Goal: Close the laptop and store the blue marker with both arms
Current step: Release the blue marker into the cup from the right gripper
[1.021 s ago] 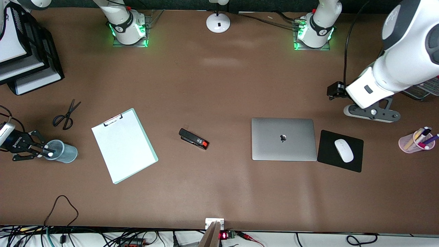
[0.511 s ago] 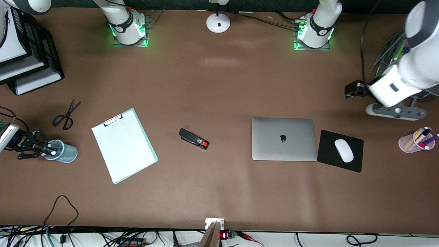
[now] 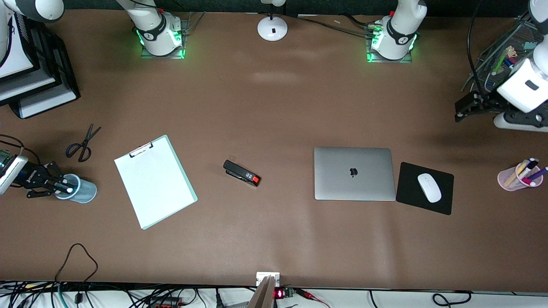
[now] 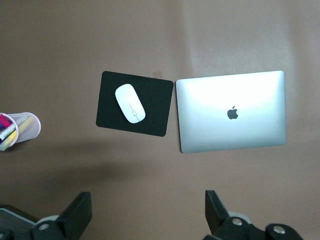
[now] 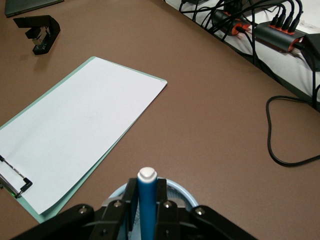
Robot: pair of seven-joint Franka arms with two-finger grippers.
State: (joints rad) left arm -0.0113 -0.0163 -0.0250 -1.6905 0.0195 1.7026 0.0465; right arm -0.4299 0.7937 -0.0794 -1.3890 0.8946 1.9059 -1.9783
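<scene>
Now the laptop [image 3: 354, 173] lies shut and flat on the desk [image 3: 274, 239], lid logo up, just beside the black mouse pad [image 3: 424, 188] with the white mouse [image 3: 429, 187] on it. That half of the task looks done.

Toward the right arm's end, level with the laptop, the right claw [image 3: 60, 188] hangs over the blue cup [image 3: 79, 188]. Its fingers [image 5: 160, 192] are pressed against the marker [image 5: 147, 200], which stands upright with its whitish end up and its lower part inside the cup's rim. Over the last second this claw has sunk a little toward the desk top and barely changed otherwise, so the marker appears to be going in but is not yet let go. A release and a lift should finish the storing.

Farther up, the left claw [image 3: 469, 109] has drawn away from the laptop toward its own end of the desk, near the wire basket [image 3: 496, 55], with its fingers [image 4: 75, 215] spread wide and holding nothing. It seems to be retiring.
</scene>
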